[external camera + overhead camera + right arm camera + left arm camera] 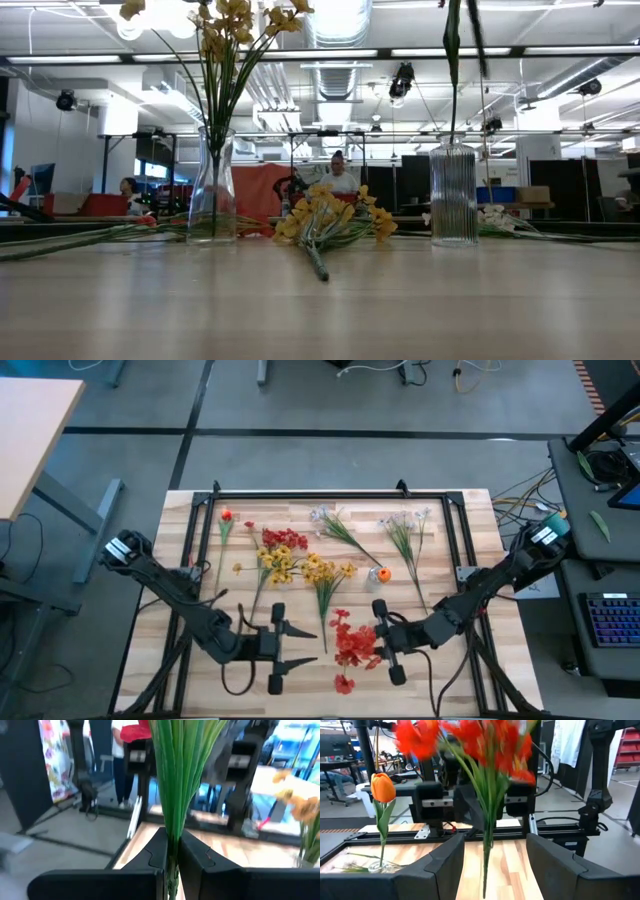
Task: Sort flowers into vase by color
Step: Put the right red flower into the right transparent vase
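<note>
**Red spray held upright near the table's front edge**

The wooden table (300, 680) carries most of the flowers (300, 565) flat across its middle and back: yellow and red sprays left of centre, pale ones toward the back right, an orange bloom (384, 573) standing in a small glass vase just right of centre.

The right gripper (383, 639), near the front edge right of centre, is clamped on the green stalks of the red spray (352, 643). Its own camera shows both fingers pressed tight on the bundle, stalks rising straight up, probably so they can be lowered into a narrow neck.

The left gripper (277, 649), near the front edge left of centre, faces it with fingers apart and nothing between them, likely waiting to help or take over.

The level view shows two glass vases: a smooth one (213, 190) holding yellow flowers (235, 25), and a ribbed one (454, 195) with green stalks rising out of frame; their blossom colour cannot be told.
</note>
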Robot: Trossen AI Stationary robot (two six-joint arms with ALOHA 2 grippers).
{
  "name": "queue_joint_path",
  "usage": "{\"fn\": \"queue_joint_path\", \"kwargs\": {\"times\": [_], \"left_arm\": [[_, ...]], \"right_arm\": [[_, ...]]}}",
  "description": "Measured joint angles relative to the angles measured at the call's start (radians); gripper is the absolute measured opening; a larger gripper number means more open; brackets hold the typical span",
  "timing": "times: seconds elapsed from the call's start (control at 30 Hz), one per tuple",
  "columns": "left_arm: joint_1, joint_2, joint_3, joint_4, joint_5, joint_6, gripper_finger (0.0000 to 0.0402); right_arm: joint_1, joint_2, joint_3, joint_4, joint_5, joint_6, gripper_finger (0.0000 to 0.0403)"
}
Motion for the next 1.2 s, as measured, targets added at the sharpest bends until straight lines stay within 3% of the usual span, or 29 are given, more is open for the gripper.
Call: {"fn": "queue_joint_path", "kwargs": {"times": [0.27,0.47,0.57,0.7,0.77,0.93,1.2], "left_arm": [[0.02,0.028,0.024,0.0,-0.002,0.014,0.0199],[0.019,0.024,0.023,-0.002,-0.001,0.015,0.0199],[0.019,0.024,0.021,-0.004,-0.002,0.015,0.0199],[0.019,0.023,0.018,-0.005,-0.002,0.015,0.0199],[0.019,0.022,0.018,-0.006,-0.002,0.015,0.0199],[0.019,0.015,0.018,-0.01,-0.002,0.018,0.0199],[0.015,0.013,0.017,-0.01,-0.002,0.019,0.0199]], "right_arm": [[0.0,-0.026,0.017,0.093,0.012,-0.164,0.0022],[0.0,-0.071,0.111,0.092,0.106,-0.373,0.0022],[-0.001,-0.095,0.173,0.094,0.25,-0.493,0.0022],[-0.017,-0.126,0.251,0.094,0.571,-0.639,0.0022],[-0.034,-0.153,0.266,0.093,0.67,-0.683,0.0022],[-0.064,-0.285,0.188,0.039,0.654,-0.628,0.0022],[-0.152,-0.543,-0.126,0.013,0.6,-0.36,0.0022]]}}
